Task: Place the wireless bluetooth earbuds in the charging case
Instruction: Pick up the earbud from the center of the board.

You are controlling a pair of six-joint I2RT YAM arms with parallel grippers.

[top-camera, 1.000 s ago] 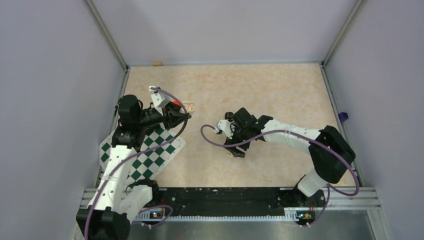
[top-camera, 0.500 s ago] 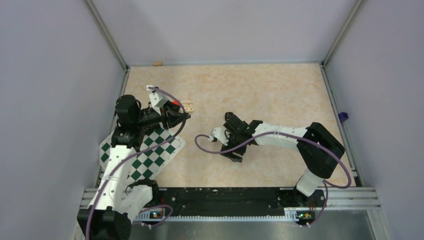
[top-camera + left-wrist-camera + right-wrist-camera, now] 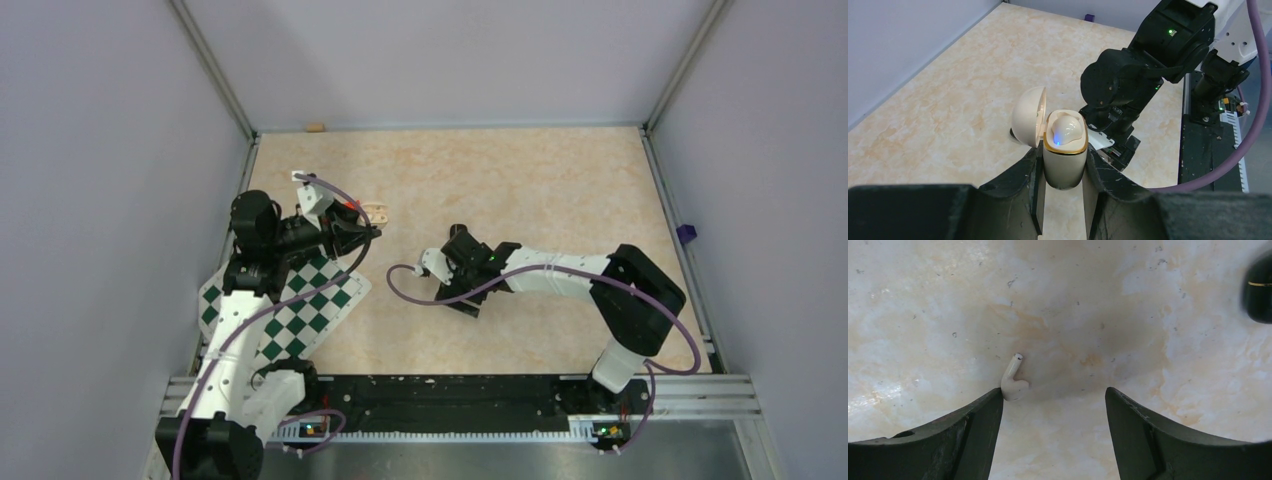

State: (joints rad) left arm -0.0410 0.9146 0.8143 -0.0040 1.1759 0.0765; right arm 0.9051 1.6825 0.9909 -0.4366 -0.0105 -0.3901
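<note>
Marbled beige worktop [image 3: 540,180] fills a grey-walled booth. At its left, the left end effector [image 3: 1063,161] is clamped on the cream charging case [image 3: 1064,159], held upright with its lid [image 3: 1027,115] swung open. One white earbud [image 3: 1066,129] appears already seated inside, a blue light glowing. The right end effector [image 3: 1053,396] hangs low with fingers apart around the loose earbud [image 3: 1013,381], which lies on the worktop touching one finger. Roughly half done: this bud needs gripping, carrying and inserting.
</note>
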